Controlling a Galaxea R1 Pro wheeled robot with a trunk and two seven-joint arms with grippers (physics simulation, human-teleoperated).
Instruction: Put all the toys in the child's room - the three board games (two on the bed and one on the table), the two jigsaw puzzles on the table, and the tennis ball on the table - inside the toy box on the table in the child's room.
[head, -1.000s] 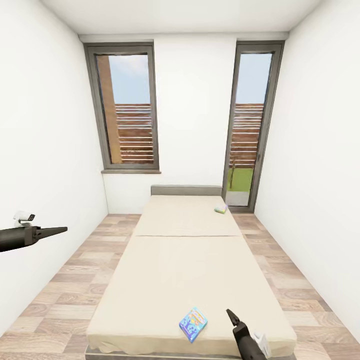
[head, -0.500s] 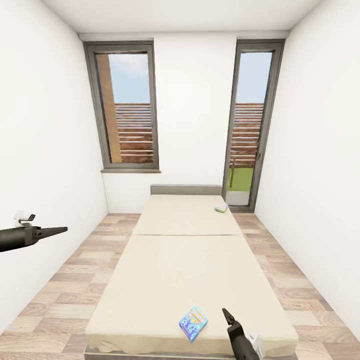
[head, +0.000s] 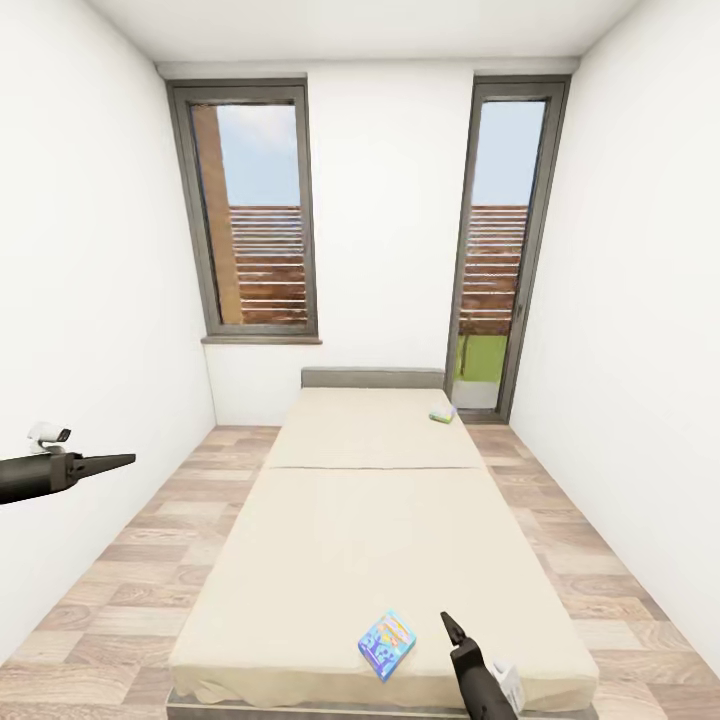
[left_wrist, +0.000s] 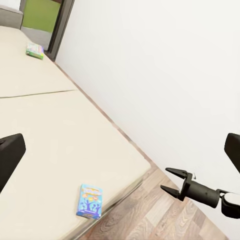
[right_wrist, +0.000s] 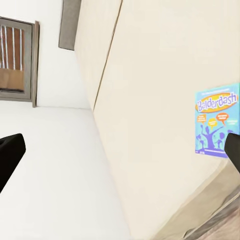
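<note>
Bed (head: 370, 520) carries two board games: a blue Balderdash box (head: 386, 646) lying flat near the foot edge, and a pale green box (head: 442, 414) near the grey headboard (head: 372, 378). Right gripper (head: 447, 626) — fingers spread — hovers just beside the Balderdash box. Left gripper (head: 120, 461) is held over the floor, well apart from the bed — fingers spread.

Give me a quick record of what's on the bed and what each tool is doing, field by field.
near board game: blue box flat on the bed, near its foot edge
far board game: pale box by the headboard, window side
right tool: open, empty, beside the near board game, not touching
left tool: empty, out over the floor beside the bed; open
</note>
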